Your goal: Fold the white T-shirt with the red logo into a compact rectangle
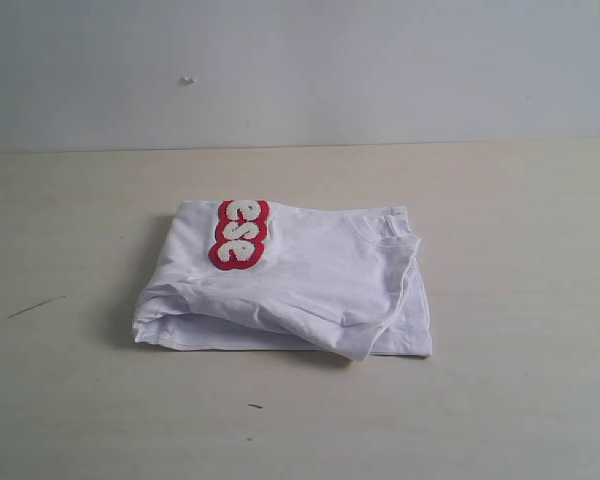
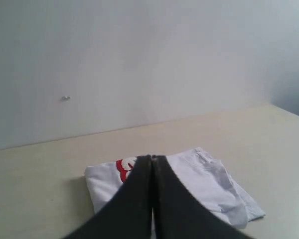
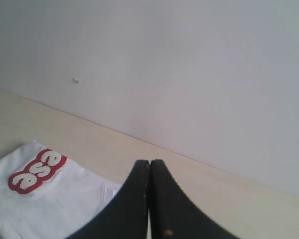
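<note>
The white T-shirt (image 1: 300, 285) lies in the middle of the table (image 1: 520, 410) folded into a rough rectangle, red logo (image 1: 240, 234) at its eleven o'clock, a layer sagging at five, while the left gripper (image 2: 151, 157) and right gripper (image 3: 149, 162) hang clear, pressed together on nothing: nearly done, I'd say.

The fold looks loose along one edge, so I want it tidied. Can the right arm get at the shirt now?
Probably yes: nothing lies on or beside the shirt on the table, and the right pincer, shut and empty, hangs away from it. It must open first.
</note>
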{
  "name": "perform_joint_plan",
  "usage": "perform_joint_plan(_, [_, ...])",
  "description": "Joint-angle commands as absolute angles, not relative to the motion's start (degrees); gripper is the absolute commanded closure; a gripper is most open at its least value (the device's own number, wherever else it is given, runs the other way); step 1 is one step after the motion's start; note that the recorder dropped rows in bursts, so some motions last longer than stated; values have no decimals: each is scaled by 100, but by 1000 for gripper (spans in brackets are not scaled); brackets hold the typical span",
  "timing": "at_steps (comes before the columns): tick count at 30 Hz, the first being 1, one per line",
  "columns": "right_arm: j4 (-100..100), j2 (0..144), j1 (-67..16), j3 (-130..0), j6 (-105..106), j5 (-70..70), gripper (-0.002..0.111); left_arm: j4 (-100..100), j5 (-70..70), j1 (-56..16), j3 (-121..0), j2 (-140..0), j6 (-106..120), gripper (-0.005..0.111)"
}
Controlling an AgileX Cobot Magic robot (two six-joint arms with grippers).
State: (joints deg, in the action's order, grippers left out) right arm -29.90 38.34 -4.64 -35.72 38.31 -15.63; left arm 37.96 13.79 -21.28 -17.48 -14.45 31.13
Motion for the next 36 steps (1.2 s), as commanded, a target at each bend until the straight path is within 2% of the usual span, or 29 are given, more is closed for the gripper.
perform_joint_plan(1, [-2967,3681,-465,-3536,3731,-1656,108,3768,1458,-2122,-1695,-1359,3109,107])
perform_joint_plan(23, [-2995,3681,-465,-3536,3731,-1656,108,3648,1478,-2056,-1692,-1167,3136,107])
perform_joint_plan(36, [-2995,3681,-465,-3536,3731,-1656,108,3314,1413,-144,-1682,-857,3125,107])
